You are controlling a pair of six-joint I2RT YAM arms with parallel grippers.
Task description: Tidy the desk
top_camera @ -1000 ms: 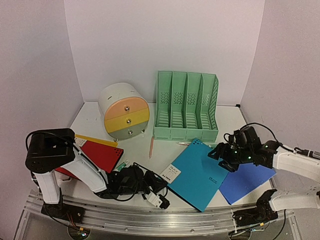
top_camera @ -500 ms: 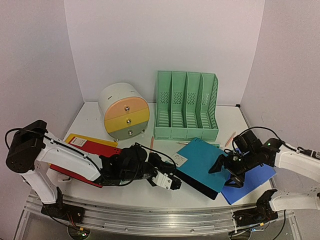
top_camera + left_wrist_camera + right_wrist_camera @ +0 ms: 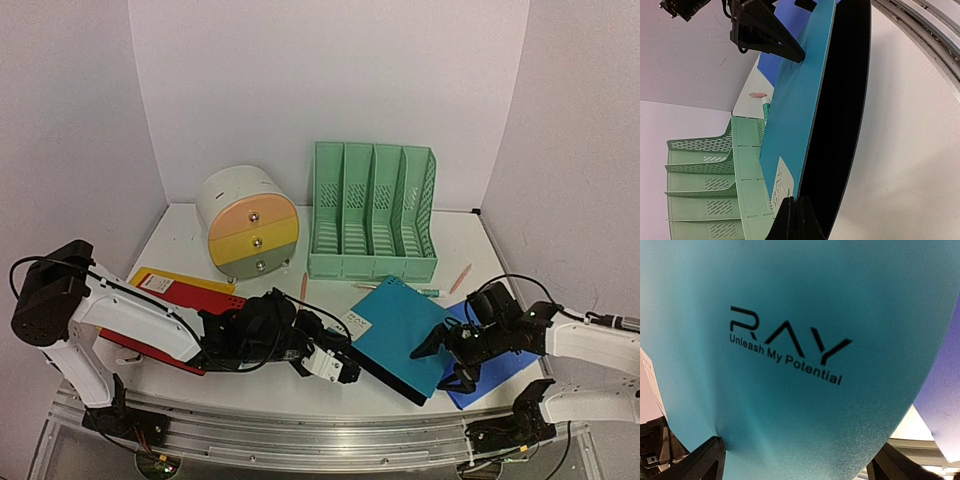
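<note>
Our left arm (image 3: pixel 130 315) stretches low from its base toward the middle, wrist lying nearly flat. Our left gripper (image 3: pixel 345 370) is pinched tight on the near corner of a teal folder (image 3: pixel 400 320). Our right arm (image 3: pixel 590 340) bends in from the right. Our right gripper (image 3: pixel 441 362) points left, jaws spread wide.

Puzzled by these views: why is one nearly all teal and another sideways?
Right wrist: the teal folder sits so close it fills the frame. Left wrist: camera rolled, so the green rack looks tipped; folder's underside shows only black. Top external: even light.
</note>
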